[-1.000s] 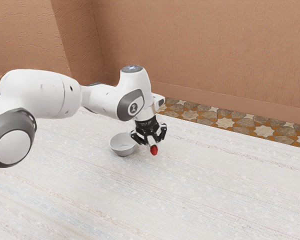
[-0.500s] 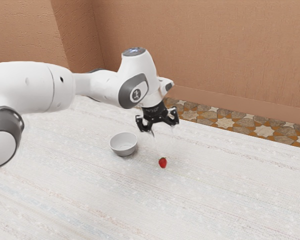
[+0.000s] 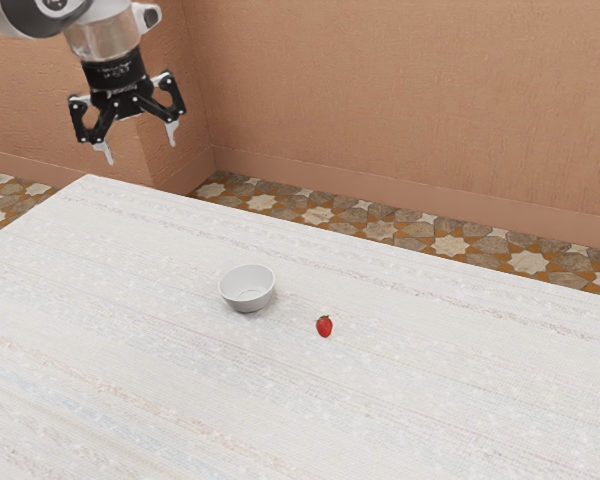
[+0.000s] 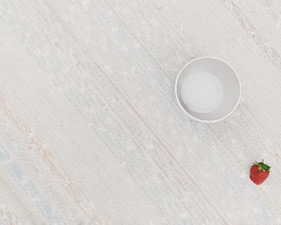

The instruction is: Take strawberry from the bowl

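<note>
High above the table, at the exterior view's upper left, my gripper (image 3: pixel 140 148) is open with nothing between its fingers. The red strawberry (image 3: pixel 324 327) lies on the table, a short way from the white bowl (image 3: pixel 247 292) on the exterior view's right side of it. Seen from above in the wrist view, the bowl (image 4: pixel 202 92) holds nothing, and the strawberry (image 4: pixel 259 173) with its green leaves rests outside it, not touching it.
A pale woven cloth covers the table (image 3: pixel 160 350). Beyond its far edge are a patterned stone floor (image 3: pixel 450 245) and a brown wall (image 3: pixel 410 110).
A second ago the strawberry was at my gripper's fingertips; it came to lie on the table. My gripper opened, rose, and moved far toward the exterior view's left. The bowl stayed put.
</note>
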